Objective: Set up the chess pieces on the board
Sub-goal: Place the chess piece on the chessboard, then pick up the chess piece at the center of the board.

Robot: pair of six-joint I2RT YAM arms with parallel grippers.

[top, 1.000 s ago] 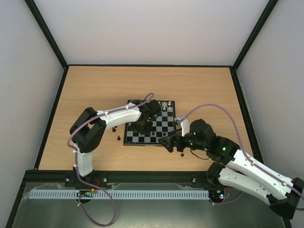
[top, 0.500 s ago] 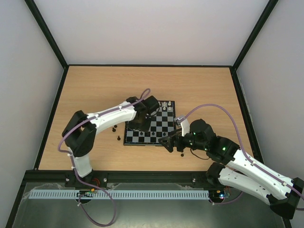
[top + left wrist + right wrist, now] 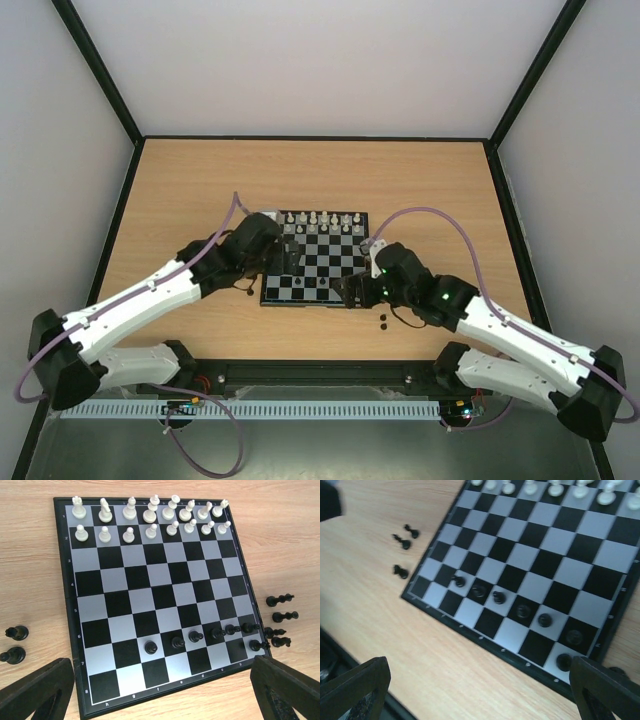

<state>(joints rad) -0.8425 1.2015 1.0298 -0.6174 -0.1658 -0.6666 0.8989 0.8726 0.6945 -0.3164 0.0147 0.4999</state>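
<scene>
2 robot arms reach over a wooden table (image 3: 200, 180), where the board (image 3: 150, 595) lies near the middle, slightly toward the near edge. The left gripper (image 3: 160, 672) hovers over the board's near-left part, its fingers (image 3: 37, 692) spread wide with nothing between them. The right gripper (image 3: 477, 672) hangs above the board's near-right corner, its jaws likewise wide apart and empty. 16 white chess pieces (image 3: 151, 530) stand in 2 full rows along the board's far side. 7 black chess pieces (image 3: 178, 642) stand on the near side: 6 in a ragged line across the middle and right, and 1 on the right-hand edge square just nearer than that line. 4 loose black figures (image 3: 285, 615) sit on the table just right of the board's near-right corner. The right wrist view shows 3 other black figures (image 3: 402, 542) on the table just left of the board.
</scene>
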